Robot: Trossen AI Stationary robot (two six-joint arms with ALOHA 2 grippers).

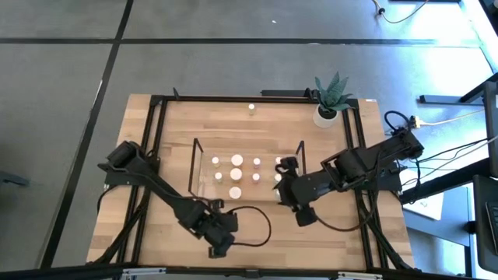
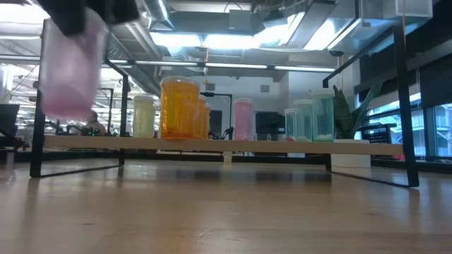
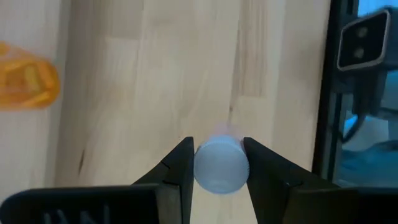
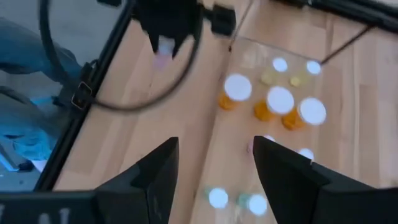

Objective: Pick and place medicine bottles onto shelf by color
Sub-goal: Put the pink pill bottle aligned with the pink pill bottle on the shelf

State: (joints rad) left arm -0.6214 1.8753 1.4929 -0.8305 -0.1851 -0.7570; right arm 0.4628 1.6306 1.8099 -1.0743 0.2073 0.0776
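Observation:
My left gripper hovers over the bare wood near the table's front edge, shut on a pink medicine bottle with a white cap. My right gripper hangs open at the shelf's right end, nothing between its fingers. The clear shelf carries yellowish, orange, pink and green bottles standing upright on their bases. My left gripper pinches the pink bottle at its capped top, one finger on each side. The fingers come steeply from above, pointing down. The bottle hangs below them, close to upright, its base lifted clear of the table.
A white plant pot stands at the far right corner. A lone bottle stands behind the shelf. The black table frame runs along both sides. Bare wood lies between the shelf and the near edge.

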